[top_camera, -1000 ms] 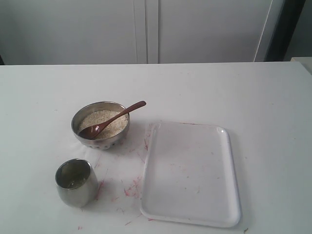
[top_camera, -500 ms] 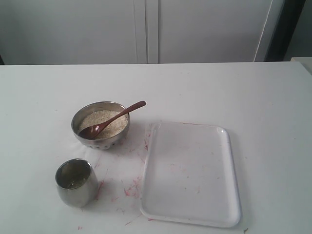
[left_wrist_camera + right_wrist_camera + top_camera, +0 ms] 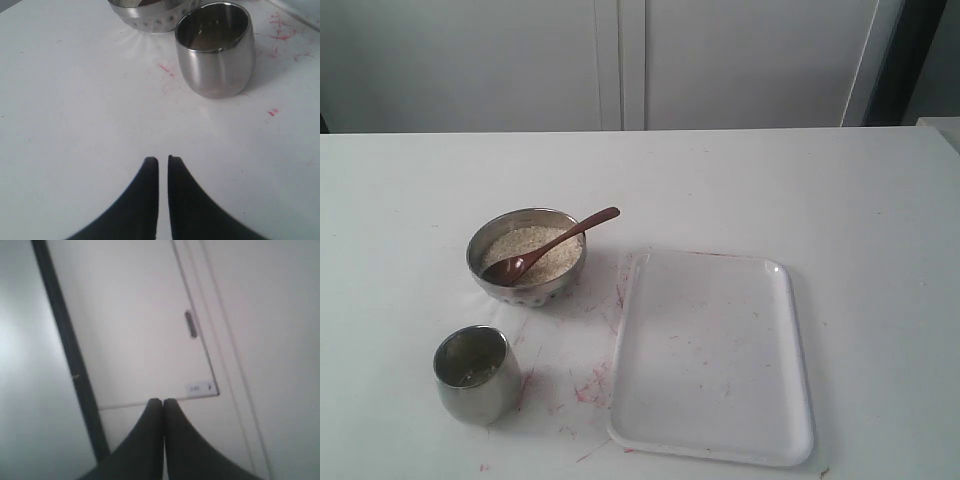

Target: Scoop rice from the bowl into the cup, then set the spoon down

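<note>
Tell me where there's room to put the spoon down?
The white tray, right of the bowl, is bare, so that's the roomiest spot. The table beyond the bowl and tray is open too. It's tight between the bowl and the cup, and in the narrow strip between bowl and tray.

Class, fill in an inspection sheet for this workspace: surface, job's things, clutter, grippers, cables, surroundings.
Surface: white table, smeared with red marks between cup and tray.
Job's things: steel bowl holds rice; wooden spoon has its scoop in the rice and its handle leaning over the rim; steel cup stands upright, apart from the bowl.
Clutter: white tray beside the bowl, faintly stained red.
Grippers: left gripper is over the table near the cup, fingers almost together, holding nothing; right gripper is shut, holding nothing, aimed away from the table.
Cables: nothing seen.
Surroundings: white cabinet doors behind the table.
</note>
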Controlling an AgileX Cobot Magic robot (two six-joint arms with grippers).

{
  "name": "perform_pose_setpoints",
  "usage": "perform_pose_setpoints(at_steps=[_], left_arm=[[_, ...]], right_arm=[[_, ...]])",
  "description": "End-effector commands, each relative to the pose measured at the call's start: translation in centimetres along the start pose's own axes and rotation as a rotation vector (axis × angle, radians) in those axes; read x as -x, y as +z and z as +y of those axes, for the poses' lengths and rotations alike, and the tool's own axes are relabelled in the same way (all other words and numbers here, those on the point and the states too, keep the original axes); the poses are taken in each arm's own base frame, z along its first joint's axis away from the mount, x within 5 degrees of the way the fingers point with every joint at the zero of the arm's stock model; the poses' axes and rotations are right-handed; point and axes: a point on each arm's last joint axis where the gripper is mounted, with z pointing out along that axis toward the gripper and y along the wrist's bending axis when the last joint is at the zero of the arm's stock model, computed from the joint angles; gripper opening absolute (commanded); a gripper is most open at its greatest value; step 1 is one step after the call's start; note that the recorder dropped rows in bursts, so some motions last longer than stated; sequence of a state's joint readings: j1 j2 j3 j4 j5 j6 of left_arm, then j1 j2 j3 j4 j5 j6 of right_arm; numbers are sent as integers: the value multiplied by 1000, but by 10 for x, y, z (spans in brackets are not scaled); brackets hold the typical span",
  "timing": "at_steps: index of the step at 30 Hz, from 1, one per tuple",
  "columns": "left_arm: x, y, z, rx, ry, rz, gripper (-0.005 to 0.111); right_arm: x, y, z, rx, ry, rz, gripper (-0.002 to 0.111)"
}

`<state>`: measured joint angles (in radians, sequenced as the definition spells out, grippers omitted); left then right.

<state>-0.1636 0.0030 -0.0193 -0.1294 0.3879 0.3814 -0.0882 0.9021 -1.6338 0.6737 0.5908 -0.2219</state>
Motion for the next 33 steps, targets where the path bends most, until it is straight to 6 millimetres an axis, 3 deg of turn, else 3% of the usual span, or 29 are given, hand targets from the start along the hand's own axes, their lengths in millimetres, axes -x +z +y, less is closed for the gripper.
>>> perform_pose_setpoints(at_steps=[1,6,14,21,33], left_arm=[[-4,1,-2,-19,-9,24,14],[-4,1,-2,-19,-9,24,14],[-4,1,-2,-19,-9,24,14],[-4,1,-2,-19,-9,24,14],[-4,1,-2,-19,-9,24,14]], right_arm=[[-30,35,-7,132,-39,254,0],[-58,67,-24,172,-48,437,0],[-86,97,-31,317,-140,510,0],[-125,120,-15,476,-254,640,0],[-204,158,29,522,-514,928,0]])
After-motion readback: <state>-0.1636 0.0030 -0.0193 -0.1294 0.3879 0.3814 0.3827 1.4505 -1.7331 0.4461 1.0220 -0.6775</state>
